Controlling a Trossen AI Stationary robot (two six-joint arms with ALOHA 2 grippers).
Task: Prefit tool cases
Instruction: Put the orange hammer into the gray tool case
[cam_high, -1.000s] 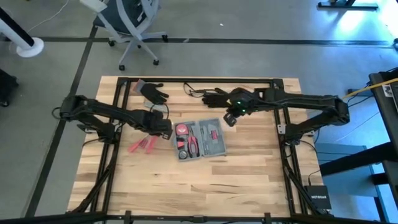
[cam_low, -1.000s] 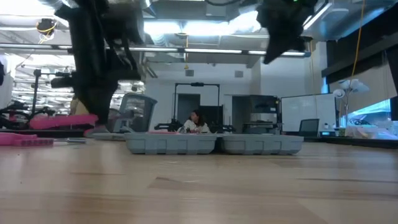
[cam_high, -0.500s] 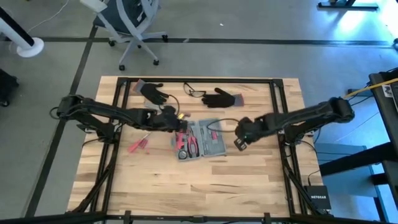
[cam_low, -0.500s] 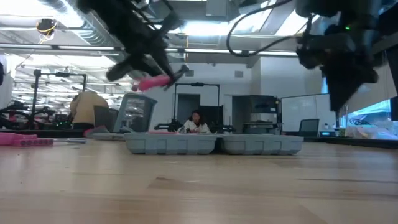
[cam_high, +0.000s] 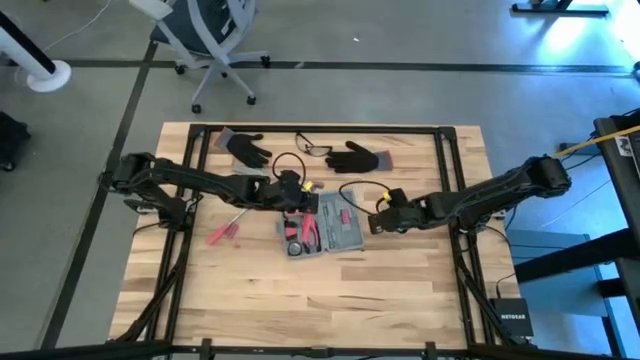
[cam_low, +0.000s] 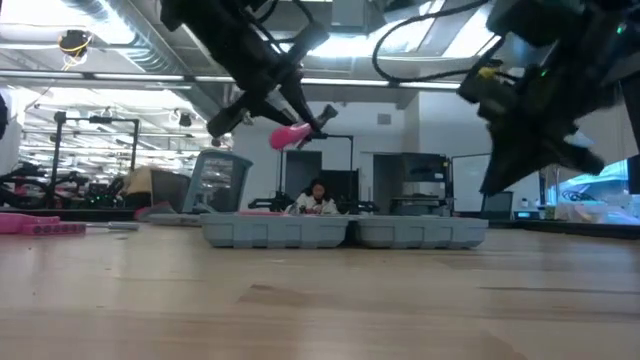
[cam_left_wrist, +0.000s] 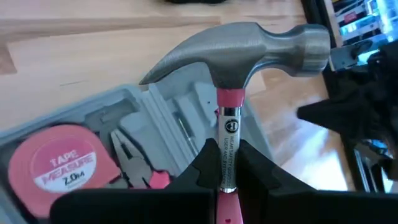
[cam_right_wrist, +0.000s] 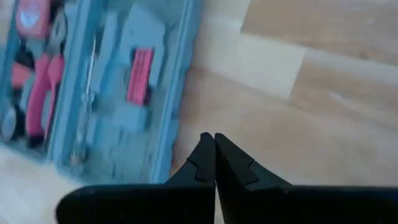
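Tool case (cam_high: 322, 226) lies open while the left gripper (cam_left_wrist: 225, 163), clenched on a hammer (cam_left_wrist: 239, 46), has carried it over the case from the loose red tools (cam_high: 226, 230). Right gripper (cam_right_wrist: 214, 155), shut and empty, has drawn in beside the case's right edge, likely to steady it for seating.

In the left wrist view the hammer (cam_left_wrist: 239, 62) handle runs off the picture's edge below the fingers (cam_left_wrist: 208, 165), so its grip end is not seen. The tape measure (cam_left_wrist: 59, 168) lies within the picture. From above, the left arm covers part of the tool case (cam_high: 325, 222); the pink-handled pliers in its slots can be made out there. The right wrist view shows the case blurred, its far end cut off.
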